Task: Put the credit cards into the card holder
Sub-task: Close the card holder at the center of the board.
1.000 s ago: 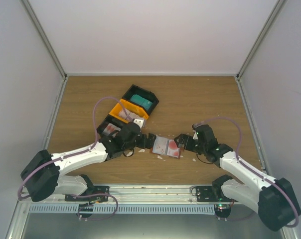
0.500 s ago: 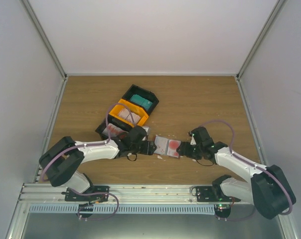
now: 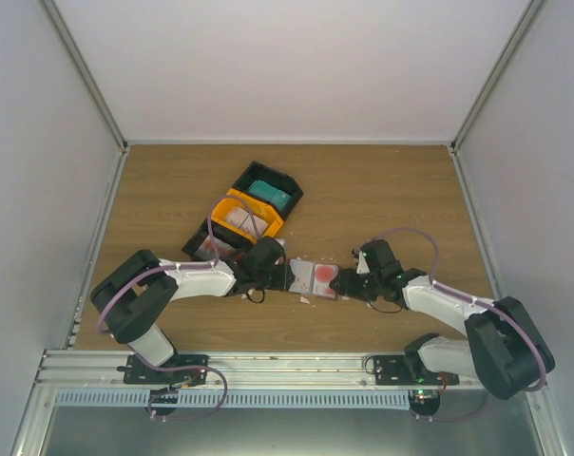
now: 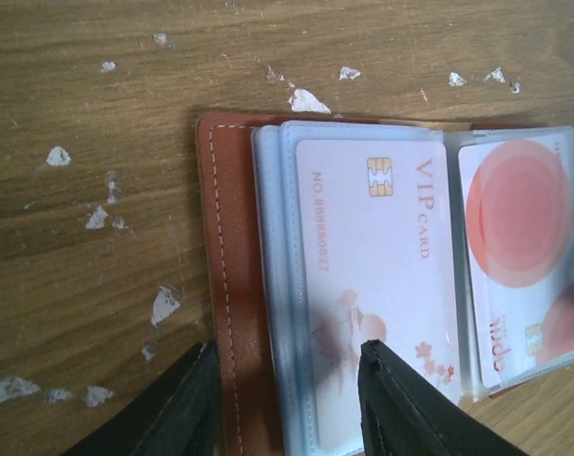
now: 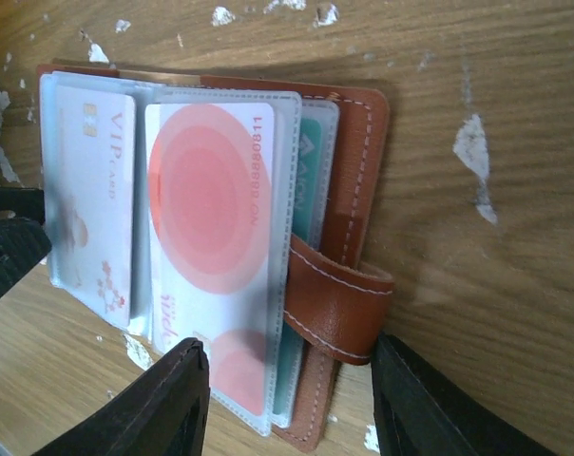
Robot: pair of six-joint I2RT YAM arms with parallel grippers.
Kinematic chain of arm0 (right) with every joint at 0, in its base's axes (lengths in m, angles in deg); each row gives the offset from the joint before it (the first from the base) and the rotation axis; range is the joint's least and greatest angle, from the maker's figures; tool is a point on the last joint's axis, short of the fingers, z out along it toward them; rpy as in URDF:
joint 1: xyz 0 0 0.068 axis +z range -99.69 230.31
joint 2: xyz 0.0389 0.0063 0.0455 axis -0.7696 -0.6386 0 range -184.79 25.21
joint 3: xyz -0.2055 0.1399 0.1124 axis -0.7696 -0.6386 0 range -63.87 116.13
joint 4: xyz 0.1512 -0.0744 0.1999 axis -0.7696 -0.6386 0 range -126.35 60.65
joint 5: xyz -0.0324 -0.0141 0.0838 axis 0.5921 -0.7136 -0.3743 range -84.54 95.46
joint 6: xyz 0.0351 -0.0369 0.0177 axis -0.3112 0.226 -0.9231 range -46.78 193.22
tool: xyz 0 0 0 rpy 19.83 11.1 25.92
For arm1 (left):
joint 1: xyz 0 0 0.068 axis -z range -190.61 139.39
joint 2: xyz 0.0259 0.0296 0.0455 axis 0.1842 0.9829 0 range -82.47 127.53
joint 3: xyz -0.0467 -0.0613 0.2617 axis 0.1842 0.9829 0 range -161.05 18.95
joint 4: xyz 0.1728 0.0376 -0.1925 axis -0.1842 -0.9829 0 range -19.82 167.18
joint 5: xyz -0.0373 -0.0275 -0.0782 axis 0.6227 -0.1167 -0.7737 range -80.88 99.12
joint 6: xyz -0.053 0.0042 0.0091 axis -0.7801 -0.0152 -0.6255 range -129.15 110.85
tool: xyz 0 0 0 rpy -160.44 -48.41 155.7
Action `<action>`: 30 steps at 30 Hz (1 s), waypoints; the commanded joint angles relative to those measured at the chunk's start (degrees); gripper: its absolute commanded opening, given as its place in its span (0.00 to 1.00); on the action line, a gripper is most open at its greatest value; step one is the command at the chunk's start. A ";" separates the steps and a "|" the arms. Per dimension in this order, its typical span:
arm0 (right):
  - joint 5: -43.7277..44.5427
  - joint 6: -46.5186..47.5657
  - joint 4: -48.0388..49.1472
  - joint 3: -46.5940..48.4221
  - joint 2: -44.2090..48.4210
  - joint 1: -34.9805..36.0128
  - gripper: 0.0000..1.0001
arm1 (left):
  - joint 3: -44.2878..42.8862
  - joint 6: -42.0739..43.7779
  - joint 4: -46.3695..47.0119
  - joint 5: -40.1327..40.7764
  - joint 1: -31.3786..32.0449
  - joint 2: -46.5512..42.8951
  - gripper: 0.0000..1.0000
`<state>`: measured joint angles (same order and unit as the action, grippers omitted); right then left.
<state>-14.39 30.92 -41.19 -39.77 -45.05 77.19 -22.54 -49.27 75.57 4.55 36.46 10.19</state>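
Observation:
The reddish-brown card holder [image 3: 314, 278] lies open on the wood between both grippers. Its clear sleeves hold a white VIP card [image 4: 377, 275], a card with red circles [image 5: 209, 209] and a teal card [image 5: 309, 180]. My left gripper [image 4: 287, 404] is open and straddles the holder's left leather edge [image 4: 232, 237], one finger over the wood and the other over the VIP card. My right gripper [image 5: 292, 385] is open around the holder's right end, with the closing tab [image 5: 336, 299] between its fingers. More credit cards lie in the bins: teal [image 3: 270, 194], whitish [image 3: 241, 220] and red-marked [image 3: 209, 249].
A row of three small bins runs behind the left gripper: a black bin [image 3: 285, 186], an orange bin [image 3: 232, 202] and another black bin [image 3: 194, 245]. Tiny white scraps [image 4: 308, 100] dot the wood around the holder. The cell's walls close in the table's left, right and far sides.
Both arms have dropped low and moved in on the holder's two ends. Both pairs of jaws have narrowed from wide open. The holder has shifted only slightly.

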 commanded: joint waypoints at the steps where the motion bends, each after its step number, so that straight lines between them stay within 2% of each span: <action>1: -1.48 -0.86 2.90 -1.92 -1.59 -0.31 0.48 | -0.68 0.03 0.37 -0.80 -0.40 2.08 0.39; 4: 1.67 -1.64 1.58 -1.06 -0.77 -0.26 0.47 | -0.80 0.15 -0.03 -0.69 -0.40 2.34 0.37; 9: 13.33 -0.65 -6.85 1.70 1.84 -0.24 0.46 | -0.87 0.24 -0.88 0.31 -0.62 2.06 0.37; 15: 11.54 0.38 -5.56 2.32 -1.40 -0.23 0.42 | -0.97 0.23 -0.86 0.02 -0.88 2.19 0.37; 21: 8.58 0.03 -1.86 1.73 -3.03 -0.22 0.27 | -0.63 0.25 -0.11 -0.94 -1.01 2.37 0.36; 28: 9.06 0.19 -3.42 3.28 -0.82 -0.24 0.01 | -0.11 0.45 1.43 -3.00 -1.01 2.60 0.36; 30: 9.44 0.32 -4.93 4.18 0.17 -0.25 0.01 | 0.05 0.63 2.24 -4.06 -1.01 2.77 0.36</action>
<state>-5.32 30.96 -43.51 -37.67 -46.71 77.12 -23.18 -49.18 75.83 3.15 35.50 11.20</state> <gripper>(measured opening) 0.023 0.359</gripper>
